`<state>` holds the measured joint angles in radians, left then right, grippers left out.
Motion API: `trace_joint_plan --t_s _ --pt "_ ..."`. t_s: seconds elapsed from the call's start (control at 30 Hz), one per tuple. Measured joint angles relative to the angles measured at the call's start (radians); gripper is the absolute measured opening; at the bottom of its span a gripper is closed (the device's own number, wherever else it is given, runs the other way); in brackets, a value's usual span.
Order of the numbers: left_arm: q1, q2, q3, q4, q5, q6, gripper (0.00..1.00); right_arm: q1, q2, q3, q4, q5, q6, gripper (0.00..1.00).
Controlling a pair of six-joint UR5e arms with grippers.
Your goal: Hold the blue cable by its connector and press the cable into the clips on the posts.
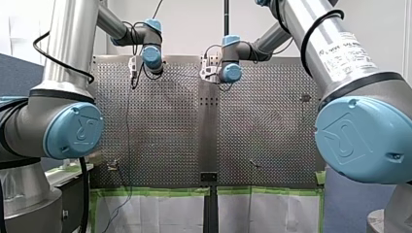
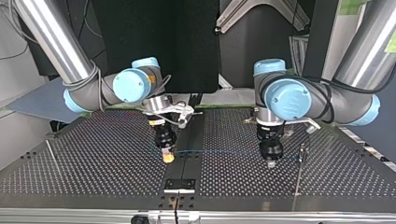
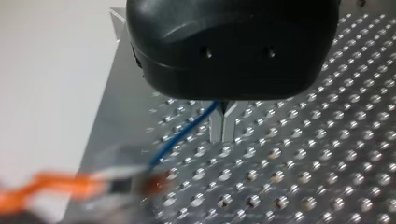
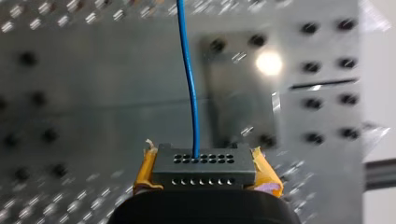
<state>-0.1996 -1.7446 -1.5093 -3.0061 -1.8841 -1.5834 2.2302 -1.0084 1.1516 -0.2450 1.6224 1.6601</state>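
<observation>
A thin blue cable [image 2: 215,151] runs taut just above the perforated table [image 2: 93,158] between my two grippers. The yellow pads [image 4: 264,170] of my right gripper [image 2: 168,157] are shut on the cable's black connector [image 4: 204,173], and the cable [image 4: 189,79] leads straight ahead from it. My left gripper [image 2: 271,163], black with metal fingers [image 3: 215,127], is shut on the cable [image 3: 182,135] further along. From there the cable slants down toward the blurred orange of the other gripper. A slim post [image 2: 302,151] stands just beside my left gripper.
More small posts stand on the table in the front view: one at the right [image 1: 305,98], two nearer the front edge [image 1: 112,165] [image 1: 253,163]. A dark seam strip [image 2: 187,140] with a bracket [image 2: 179,185] divides the table's two plates. Green tape [image 1: 155,191] lines the front edge.
</observation>
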Motion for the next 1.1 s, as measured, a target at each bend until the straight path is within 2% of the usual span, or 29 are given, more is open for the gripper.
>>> trace_joint_plan --t_s 0.43,0.6,1.1 --pt "-0.053 -0.002 -0.126 0.125 -0.013 -0.009 0.00 0.012 -0.001 0.126 -0.024 0.122 -0.002 0.00" --pt "-0.068 -0.018 -0.176 0.175 -0.016 -0.013 0.00 0.016 -0.002 0.170 -0.061 0.134 -0.001 0.00" --pt "-0.125 -0.131 -0.314 0.313 -0.025 -0.027 0.00 0.022 -0.001 0.316 -0.207 0.153 -0.003 0.00"
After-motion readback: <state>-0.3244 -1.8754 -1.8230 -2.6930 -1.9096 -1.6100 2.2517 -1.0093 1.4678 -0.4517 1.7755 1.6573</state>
